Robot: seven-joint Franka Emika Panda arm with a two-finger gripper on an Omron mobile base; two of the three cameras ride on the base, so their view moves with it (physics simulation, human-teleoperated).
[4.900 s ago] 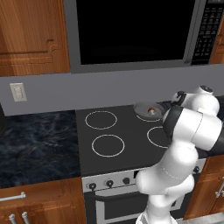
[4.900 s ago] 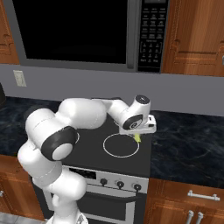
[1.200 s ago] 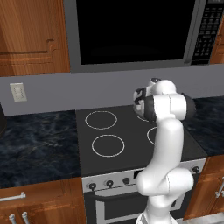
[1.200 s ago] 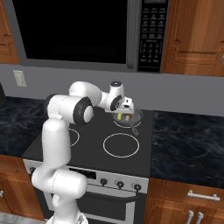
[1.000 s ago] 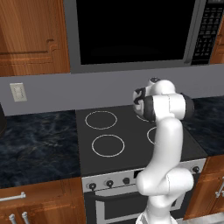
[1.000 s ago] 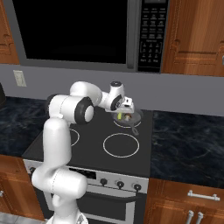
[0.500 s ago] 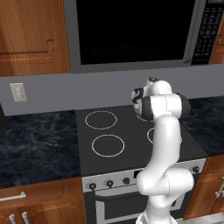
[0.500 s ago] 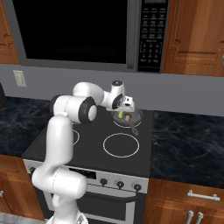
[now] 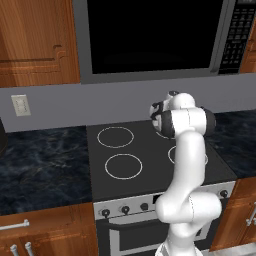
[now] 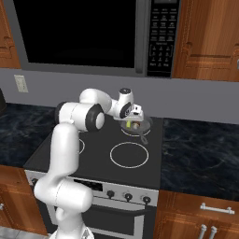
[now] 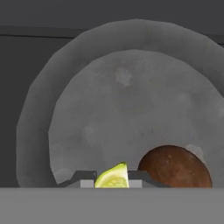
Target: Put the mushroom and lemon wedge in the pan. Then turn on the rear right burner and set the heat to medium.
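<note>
Yellow-green lemon wedge (image 11: 112,177), pinched in the closed gripper (image 10: 134,122), has travelled to hang over the pan (image 11: 39,113) beside the mushroom (image 11: 174,167), ready for release.

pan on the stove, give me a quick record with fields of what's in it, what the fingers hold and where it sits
pan: grey, round, on the black stove at its rear right, dark handle pointing toward the front
mushroom: brown cap, lying in the pan
lemon wedge: yellow-green, pinched between the fingers, above the pan floor, beside the mushroom
gripper: shut on the lemon wedge, over the pan
front right burner: white ring, bare
knobs: row along the stove front, too small to read their setting
</note>
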